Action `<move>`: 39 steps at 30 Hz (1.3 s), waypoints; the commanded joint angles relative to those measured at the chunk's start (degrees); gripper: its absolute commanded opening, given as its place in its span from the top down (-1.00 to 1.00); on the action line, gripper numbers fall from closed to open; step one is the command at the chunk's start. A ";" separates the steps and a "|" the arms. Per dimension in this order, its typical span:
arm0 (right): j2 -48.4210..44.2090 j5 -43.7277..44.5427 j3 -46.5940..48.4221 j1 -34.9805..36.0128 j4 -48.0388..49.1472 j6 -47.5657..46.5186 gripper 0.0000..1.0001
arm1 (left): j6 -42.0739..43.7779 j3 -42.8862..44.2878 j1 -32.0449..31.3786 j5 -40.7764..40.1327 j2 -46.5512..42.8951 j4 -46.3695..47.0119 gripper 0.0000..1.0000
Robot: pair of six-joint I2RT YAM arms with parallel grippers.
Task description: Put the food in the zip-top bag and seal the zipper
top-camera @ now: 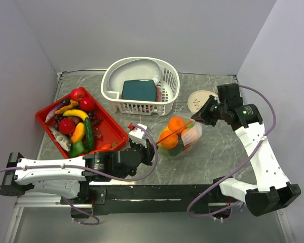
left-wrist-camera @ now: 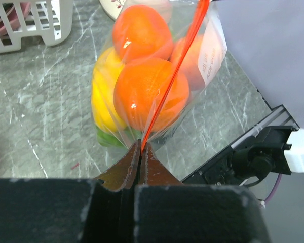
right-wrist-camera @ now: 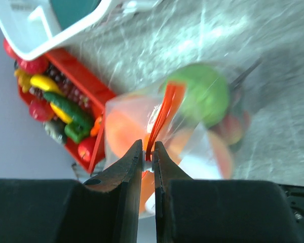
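With left gripper (left-wrist-camera: 140,152) pinched shut on zipper (left-wrist-camera: 175,81) at lower centre, right gripper (right-wrist-camera: 148,154) nipping its other end: sealing zip-top bag (left-wrist-camera: 215,48); next, probably sliding along it

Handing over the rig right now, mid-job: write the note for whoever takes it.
The left gripper is shut on one end of the zipper; the right gripper is shut on the other end.
The zip-top bag lies between the arms, holding oranges, a yellow piece and a green piece.
Done: some food bagged.
Left: apples, banana and grapes in the red tray. Cannot tell whether the zipper is sealed.
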 commanded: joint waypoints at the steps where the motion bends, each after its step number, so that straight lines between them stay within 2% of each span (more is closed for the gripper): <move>1: -1.73 11.29 -0.58 -5.06 8.66 -4.25 1.00 | -1.68 -0.11 -0.72 0.03 -3.47 -6.73 0.98; 12: -3.13 11.55 -3.49 -12.00 11.47 -4.52 1.00 | -1.34 0.16 -0.72 2.05 -5.05 -8.23 0.98; 16: -3.31 9.80 -4.28 -14.97 11.48 -4.78 1.00 | 0.33 -0.10 -0.72 5.73 -4.96 -7.01 0.98; 20: -4.80 8.48 -4.89 -15.61 11.47 -5.13 1.00 | 2.00 -1.42 -0.72 14.33 -5.05 -1.83 0.98; 22: -5.86 7.77 -6.03 -15.52 12.27 -5.48 1.00 | 2.27 -1.69 -0.72 16.02 -4.53 -0.41 0.98; 25: -6.21 6.72 -7.78 -14.99 13.49 -5.39 1.00 | 0.87 -1.60 -0.54 14.10 -3.56 -0.67 0.98; 29: -5.60 7.85 -9.38 -10.70 15.43 -3.99 1.00 | -1.94 0.85 0.95 9.62 -1.45 -4.18 0.98; 30: -5.07 9.51 -9.38 -7.47 15.60 -3.81 1.00 | -2.56 1.30 1.82 8.48 -0.67 -6.01 0.98; 35: -2.09 13.47 -7.80 2.04 16.13 -2.23 1.00 | -8.35 4.46 4.90 4.96 1.01 -12.09 0.75; 36: -1.65 13.74 -7.36 3.54 16.48 -2.14 1.00 | -9.50 4.90 6.30 3.65 1.27 -13.31 0.63; 39: 1.78 14.79 -5.61 11.09 16.22 -2.05 1.00 | -12.93 5.69 10.60 3.72 0.93 -17.45 0.50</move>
